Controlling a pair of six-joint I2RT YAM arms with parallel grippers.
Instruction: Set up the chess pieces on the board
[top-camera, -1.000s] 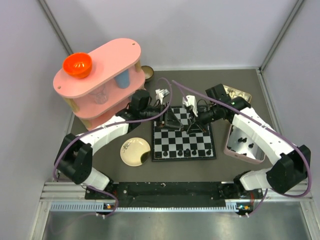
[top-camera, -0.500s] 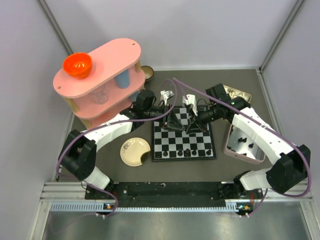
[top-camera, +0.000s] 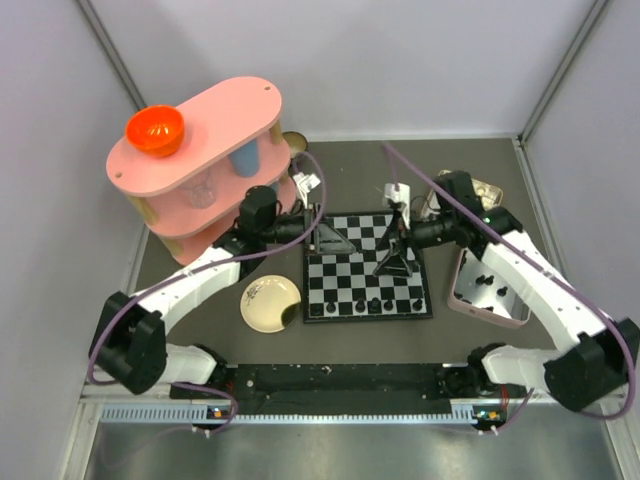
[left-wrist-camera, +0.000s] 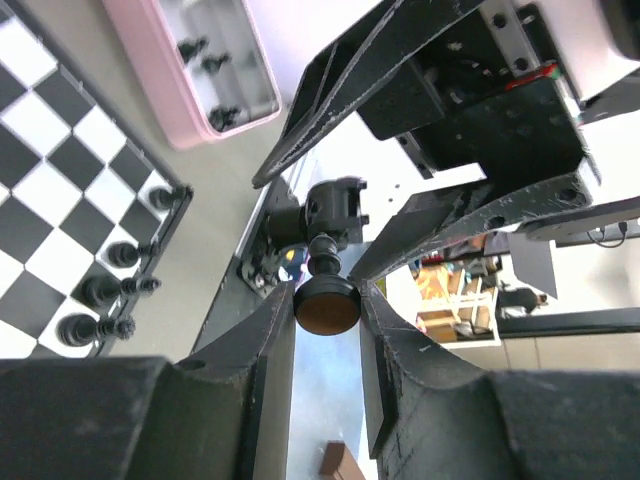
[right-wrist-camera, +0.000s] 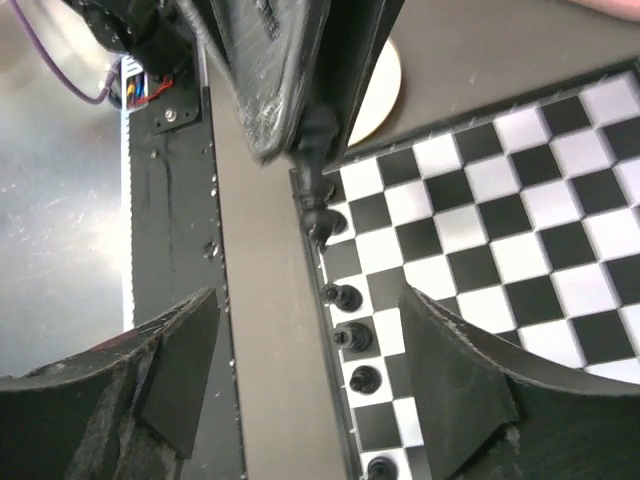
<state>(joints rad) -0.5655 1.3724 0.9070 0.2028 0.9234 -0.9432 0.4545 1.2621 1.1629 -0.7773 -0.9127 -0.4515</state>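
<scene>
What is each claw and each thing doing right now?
left claw: shut on one black chessman.
right claw: open, empty.
board: flat, with a row of chessmen upright along its near edge.
pink tray: spare chessmen inside.

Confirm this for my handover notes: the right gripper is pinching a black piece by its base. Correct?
No. The left gripper is pinching the black piece by its base, as the left wrist view shows. The right gripper stands open, nothing between its fingers.
</scene>
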